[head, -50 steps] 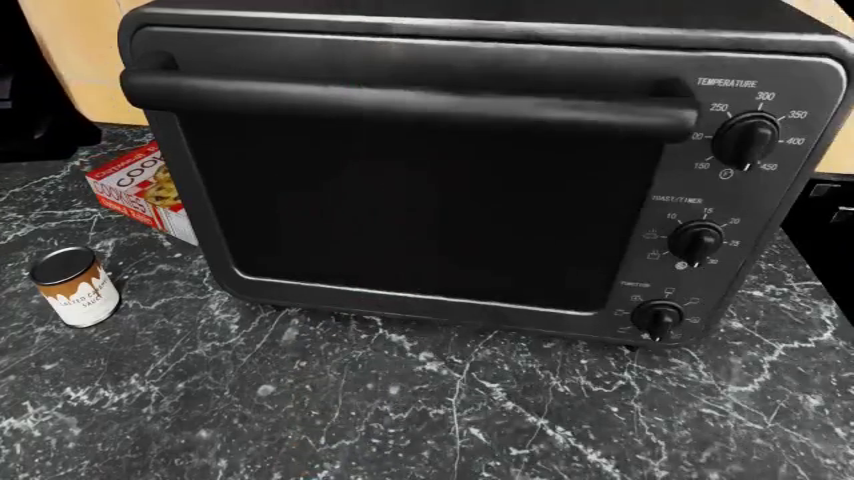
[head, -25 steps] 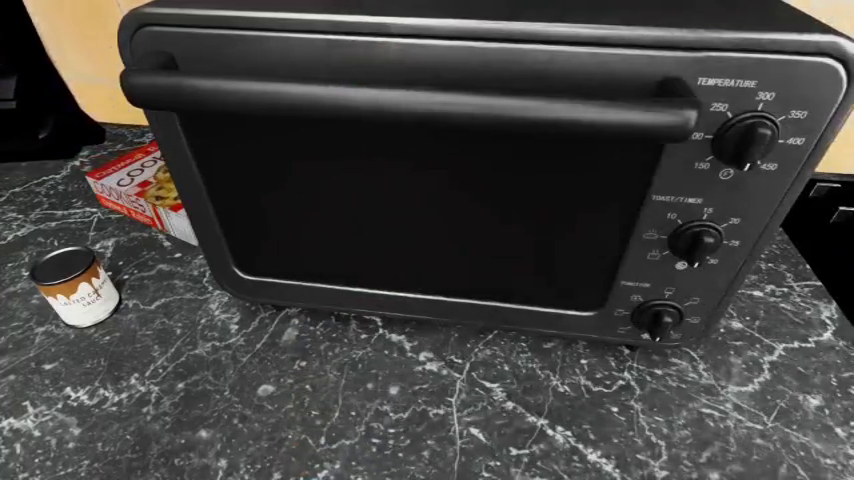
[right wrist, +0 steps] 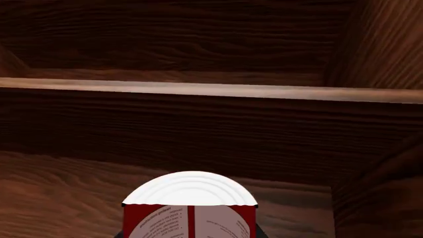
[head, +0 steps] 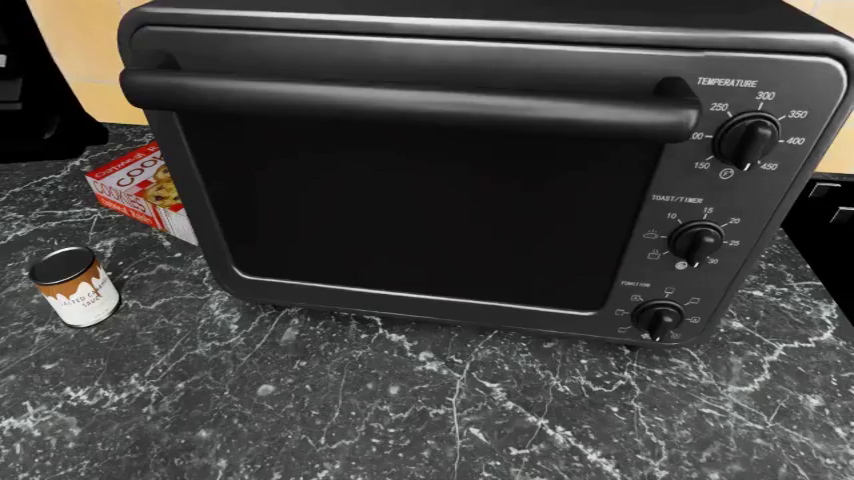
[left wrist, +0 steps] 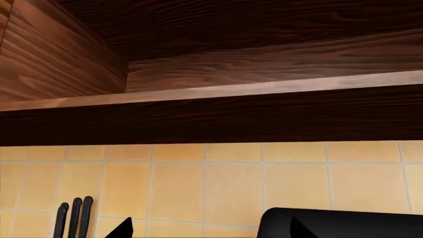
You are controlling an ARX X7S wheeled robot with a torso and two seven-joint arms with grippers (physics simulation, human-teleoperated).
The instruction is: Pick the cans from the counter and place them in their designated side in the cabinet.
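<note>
The short white can with a brown drip band stands upright on the marble counter, left of the oven. The tall red can with a white label and pale lid fills the lower middle of the right wrist view. My right gripper is shut on it, with dark finger edges showing at both its sides. Behind it is the dark wooden cabinet and a shelf edge. My left gripper is open and empty, facing the cabinet underside. Neither gripper shows in the head view.
A large black toaster oven takes up most of the counter's back. A red-and-white cookies box lies behind its left side. Yellow wall tiles, dark knife handles and a black rounded shape show in the left wrist view.
</note>
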